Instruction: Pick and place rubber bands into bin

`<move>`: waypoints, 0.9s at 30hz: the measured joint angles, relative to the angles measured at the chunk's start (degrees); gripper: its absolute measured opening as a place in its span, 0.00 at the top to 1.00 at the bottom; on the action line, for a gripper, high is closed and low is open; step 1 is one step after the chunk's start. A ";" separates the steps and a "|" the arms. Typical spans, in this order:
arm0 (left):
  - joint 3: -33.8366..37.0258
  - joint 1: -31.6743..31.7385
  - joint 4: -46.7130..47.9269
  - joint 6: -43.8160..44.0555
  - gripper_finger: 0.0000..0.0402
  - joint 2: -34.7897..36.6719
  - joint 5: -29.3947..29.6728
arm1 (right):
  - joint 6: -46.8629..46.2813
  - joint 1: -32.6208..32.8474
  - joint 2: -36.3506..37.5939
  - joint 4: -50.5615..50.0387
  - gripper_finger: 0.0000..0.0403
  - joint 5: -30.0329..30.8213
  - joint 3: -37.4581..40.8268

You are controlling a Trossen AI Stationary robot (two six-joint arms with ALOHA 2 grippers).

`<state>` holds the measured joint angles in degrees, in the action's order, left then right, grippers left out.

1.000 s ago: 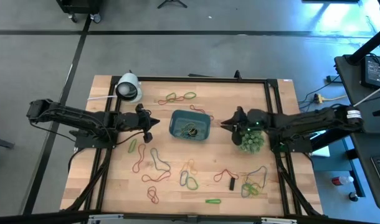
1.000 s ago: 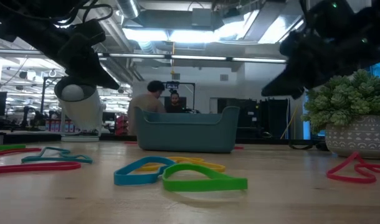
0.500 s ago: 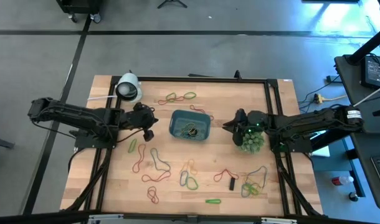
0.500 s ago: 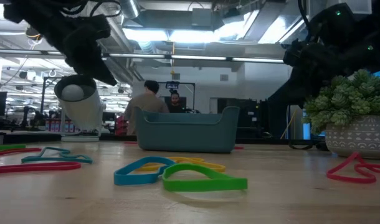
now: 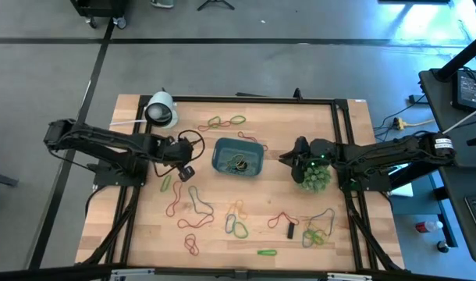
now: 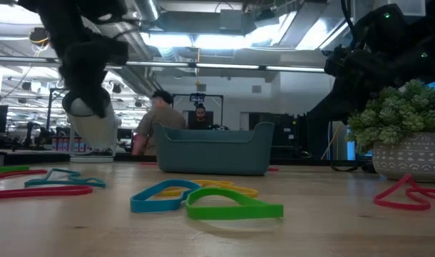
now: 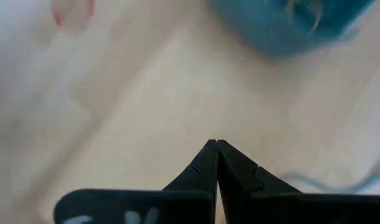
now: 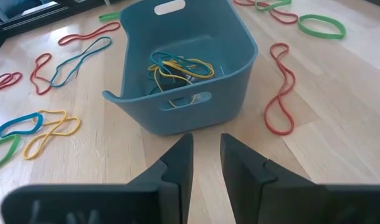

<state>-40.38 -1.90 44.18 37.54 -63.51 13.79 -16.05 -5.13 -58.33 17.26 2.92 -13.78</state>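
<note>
Swung down and away from the bin [image 5: 238, 157] since before: left gripper [image 5: 186, 173], fingers [image 7: 210, 163] together. Right gripper [image 5: 285, 157] just beside bin, fingers [image 8: 179, 163] apart. Bands [image 8: 177, 67] inside bin.

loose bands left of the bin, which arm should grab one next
Left. The left gripper sits beside the green band and red bands there, fingers shut and empty. The right gripper waits open on the far side of the bin.
</note>
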 joint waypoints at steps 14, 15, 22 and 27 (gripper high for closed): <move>5.36 -11.21 7.91 32.90 0.87 -7.16 -9.50 | -0.15 0.02 -0.06 -2.02 0.79 -0.02 0.04; 5.64 -11.82 7.63 33.62 0.85 -7.59 -9.48 | -0.15 0.02 -0.06 -2.01 0.79 -0.03 0.04; 5.84 -15.56 -1.68 34.73 0.78 -9.05 -8.52 | -0.13 0.02 -0.06 -2.12 0.79 0.00 0.04; 5.84 -16.60 -2.04 36.36 0.77 -10.62 -7.05 | -0.13 0.02 -0.06 -2.05 0.79 0.00 0.04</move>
<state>-34.54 -18.50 42.14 73.91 -74.13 6.74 -16.19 -5.10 -58.39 15.20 2.92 -13.74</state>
